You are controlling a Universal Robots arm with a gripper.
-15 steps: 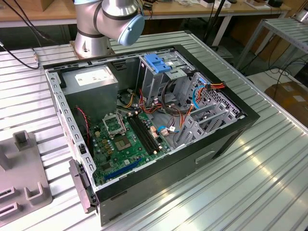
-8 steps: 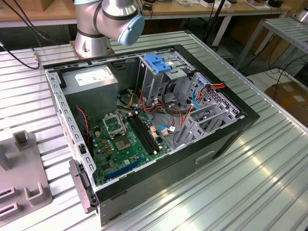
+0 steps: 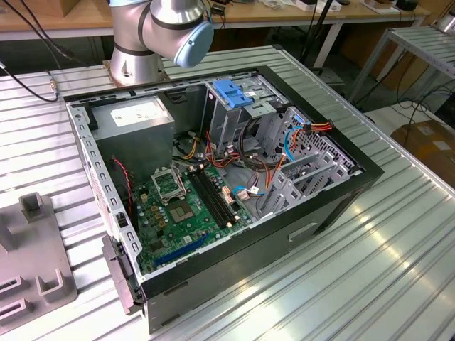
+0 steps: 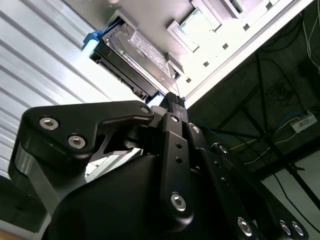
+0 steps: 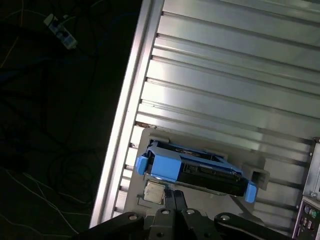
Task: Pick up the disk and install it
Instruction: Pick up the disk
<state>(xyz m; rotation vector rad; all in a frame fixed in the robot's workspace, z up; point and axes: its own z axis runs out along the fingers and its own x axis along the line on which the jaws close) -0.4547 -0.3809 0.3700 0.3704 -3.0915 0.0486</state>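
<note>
**Disk lies straight ahead of the closed pincer**

The disk [image 5: 200,170] rests in a grey holder [image 5: 200,142] on the ribbed surface [image 5: 225,75], near that surface's edge. The pincer [image 5: 175,201] is closed and holds nothing. Its tips point at the disk and are well above it. The disk's long side runs crosswise to the pincer.

Exterior view overlooks case [image 3: 284,241]; both wrist views close on disk [image 4: 135,57] [image 5: 165,166]
</note>
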